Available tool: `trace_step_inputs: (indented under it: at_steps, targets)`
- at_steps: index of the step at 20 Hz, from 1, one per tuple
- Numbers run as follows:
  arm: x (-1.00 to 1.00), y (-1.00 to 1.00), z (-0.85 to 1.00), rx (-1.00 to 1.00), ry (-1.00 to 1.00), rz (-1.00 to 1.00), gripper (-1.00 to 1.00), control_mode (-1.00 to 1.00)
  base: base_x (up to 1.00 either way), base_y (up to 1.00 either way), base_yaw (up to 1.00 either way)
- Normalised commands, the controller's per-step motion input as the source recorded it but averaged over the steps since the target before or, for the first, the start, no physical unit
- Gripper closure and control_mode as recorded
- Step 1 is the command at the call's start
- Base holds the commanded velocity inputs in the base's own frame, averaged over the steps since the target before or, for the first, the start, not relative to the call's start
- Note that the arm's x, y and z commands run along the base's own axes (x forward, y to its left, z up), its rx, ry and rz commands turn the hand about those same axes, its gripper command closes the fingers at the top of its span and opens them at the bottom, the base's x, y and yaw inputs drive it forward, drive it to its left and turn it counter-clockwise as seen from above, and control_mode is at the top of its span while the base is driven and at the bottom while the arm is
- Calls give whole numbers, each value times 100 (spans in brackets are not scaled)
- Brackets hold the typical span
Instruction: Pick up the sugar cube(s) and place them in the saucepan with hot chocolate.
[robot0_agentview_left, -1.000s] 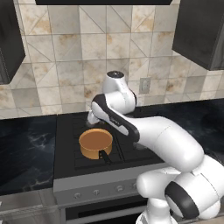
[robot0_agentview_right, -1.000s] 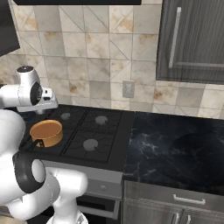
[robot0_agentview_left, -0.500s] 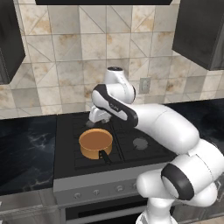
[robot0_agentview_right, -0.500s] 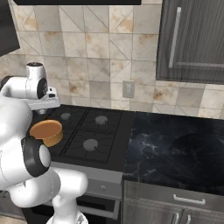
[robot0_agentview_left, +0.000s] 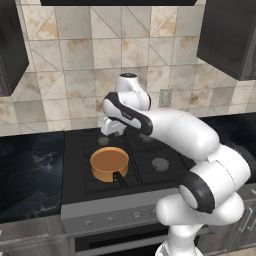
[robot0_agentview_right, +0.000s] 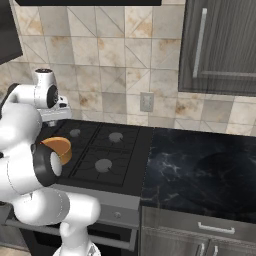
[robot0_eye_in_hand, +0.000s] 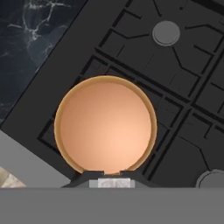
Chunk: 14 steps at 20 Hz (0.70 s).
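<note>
One cube, pale grey-white, sits pinched between the nearly closed gripper tips, just above the near rim of the pan. Likely light, rigid and crumbly, so hold its flat sides gently. One pan on the stove; three burner caps counted.

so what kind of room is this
A kitchen, rendered rather than real. A black gas stove with burner caps holds a copper saucepan, a tiled backsplash runs behind it, and dark cabinets hang above a marbled counter.
</note>
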Motion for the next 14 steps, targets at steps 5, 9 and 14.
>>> trace_step_inputs:
  at_steps: [5,9,14]
  targets:
    - [31,8,-6,-5,0,0,100,-100,0,0,0]
    - [13,23,-18,-2,0,0,100,-100,0,0,0]
    - [-2,37,-5,0,0,0,100,-100,0,0,0]
